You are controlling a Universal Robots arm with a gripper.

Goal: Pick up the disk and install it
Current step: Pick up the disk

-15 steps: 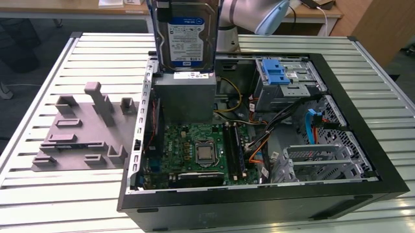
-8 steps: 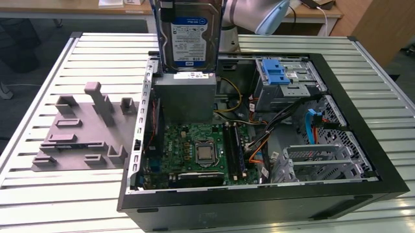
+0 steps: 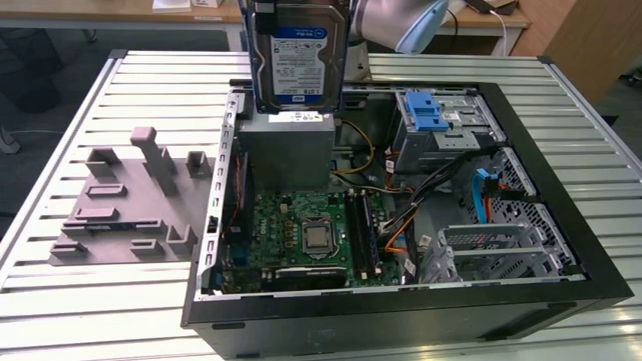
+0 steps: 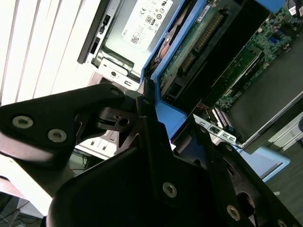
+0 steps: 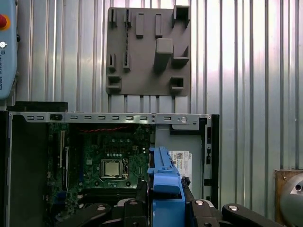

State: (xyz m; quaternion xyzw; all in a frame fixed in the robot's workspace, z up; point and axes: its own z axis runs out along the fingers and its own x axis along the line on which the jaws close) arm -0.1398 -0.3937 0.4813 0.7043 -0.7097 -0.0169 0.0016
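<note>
The disk (image 3: 298,56), a silver hard drive with a blue-and-white label, hangs upright above the far side of the open computer case (image 3: 561,188), just over the grey metal box (image 3: 286,150). My gripper (image 5: 165,204) is shut on it, with black fingers (image 5: 201,210) clamped on both sides of the disk's blue frame (image 5: 165,182). In the second wrist view the disk's blue frame (image 4: 166,118) and green circuit board (image 4: 199,42) run out from between the black fingers (image 4: 94,106).
A drive bay with a blue ribbed latch (image 3: 434,113) sits inside the case, at the exterior view's right of the disk. The motherboard (image 3: 301,233) and cables lie below. A grey fixture plate (image 3: 125,199) rests on the slatted table at the exterior view's left.
</note>
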